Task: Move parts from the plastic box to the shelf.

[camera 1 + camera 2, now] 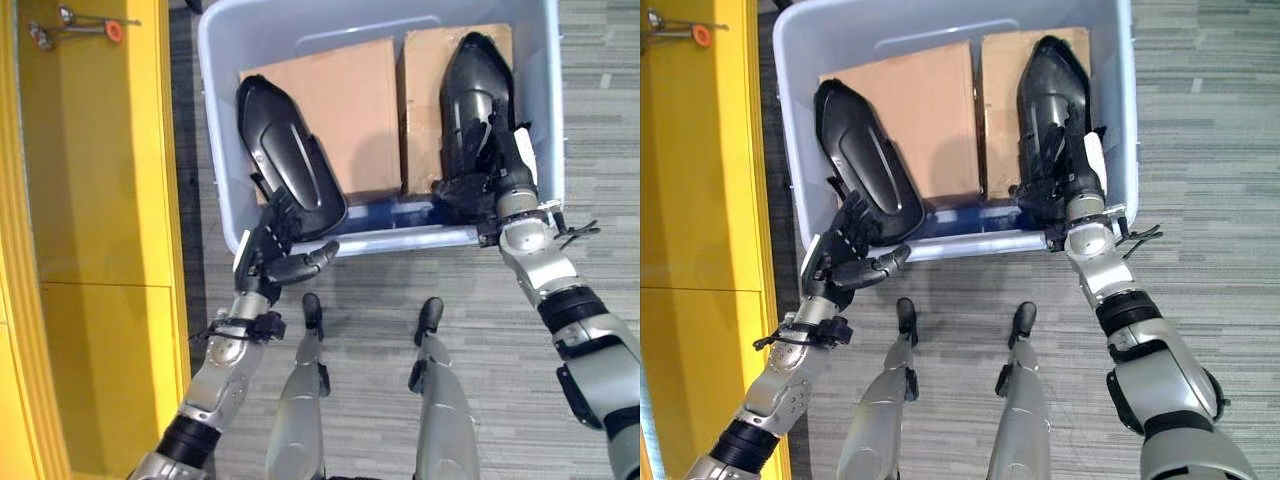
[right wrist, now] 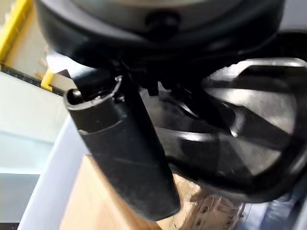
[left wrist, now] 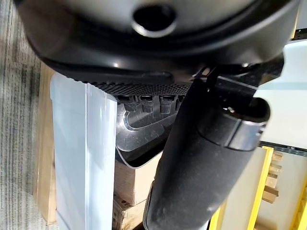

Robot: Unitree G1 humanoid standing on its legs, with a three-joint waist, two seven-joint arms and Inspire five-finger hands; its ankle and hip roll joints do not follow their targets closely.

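A pale plastic box (image 1: 218, 70) stands on the floor ahead. Two glossy black moulded parts lie in it on cardboard. The left part's near end slants right, away from the box's near left corner. My left hand (image 1: 265, 255) is at that corner, its straight fingers touching the part's near end (image 3: 144, 129) and its thumb (image 3: 206, 158) stretched out along the outside of the near rim. The right part (image 1: 475, 75) lies along the right wall. My right hand (image 1: 1055, 160) reaches over the near rim, its fingers open on that part's near half (image 2: 259, 124).
A yellow shelf (image 1: 90, 180) runs down the left side, close to the box. Some metal tools with an orange piece (image 1: 85, 25) lie at its far end. Two brown cardboard boxes (image 1: 360, 100) fill the box's floor. Grey carpet (image 1: 600, 120) spreads to the right.
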